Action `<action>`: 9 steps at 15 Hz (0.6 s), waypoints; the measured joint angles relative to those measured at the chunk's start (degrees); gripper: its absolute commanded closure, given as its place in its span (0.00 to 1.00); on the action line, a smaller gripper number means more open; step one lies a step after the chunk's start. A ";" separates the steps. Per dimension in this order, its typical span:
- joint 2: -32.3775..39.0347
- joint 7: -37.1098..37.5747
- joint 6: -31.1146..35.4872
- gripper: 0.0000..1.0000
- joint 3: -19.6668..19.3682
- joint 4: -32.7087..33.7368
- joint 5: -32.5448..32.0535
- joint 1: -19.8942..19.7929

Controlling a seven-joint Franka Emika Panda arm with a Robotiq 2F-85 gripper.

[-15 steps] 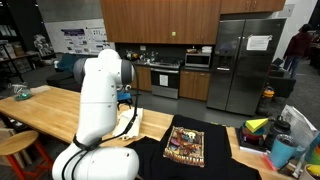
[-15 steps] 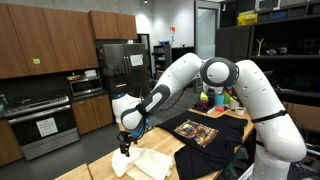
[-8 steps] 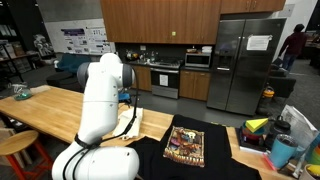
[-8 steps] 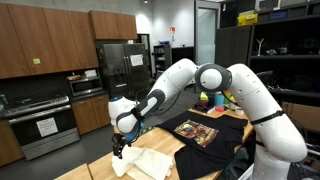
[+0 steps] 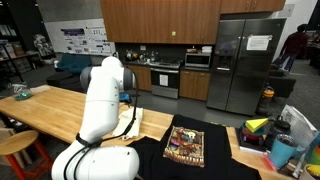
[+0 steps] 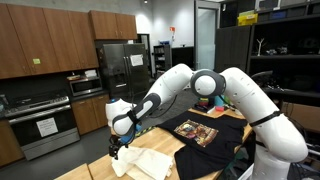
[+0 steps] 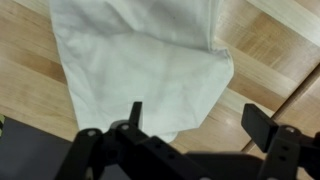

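Note:
A white cloth (image 7: 140,65) lies flat on the wooden table (image 7: 270,45). It (image 5: 132,122) also shows in an exterior view (image 6: 145,162) and partly behind the arm. My gripper (image 7: 195,118) is open and empty, low over the cloth's edge. One finger (image 7: 134,112) is above the cloth and the other finger (image 7: 262,125) is above bare wood. In an exterior view the gripper (image 6: 117,148) hangs just above the cloth's far end.
A black cloth (image 5: 205,158) with a colourful printed picture (image 5: 185,145) covers the table beside the white cloth. Colourful containers (image 5: 275,135) stand at the table's end. A wooden stool (image 5: 15,145) stands by the table. Kitchen cabinets and a steel fridge (image 5: 245,60) are behind.
The arm has moved slightly sideways. The gripper is still at about the same height. The cloth has not moved.

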 measured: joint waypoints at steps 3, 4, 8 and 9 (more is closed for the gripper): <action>2.39 1.08 -1.56 0.00 -0.49 3.20 0.07 0.48; 3.29 1.55 -2.30 0.00 -0.69 4.44 0.23 0.72; 6.95 2.40 -4.82 0.00 -0.69 9.80 3.71 1.25; 7.72 2.35 -5.97 0.00 -0.65 11.03 4.47 1.33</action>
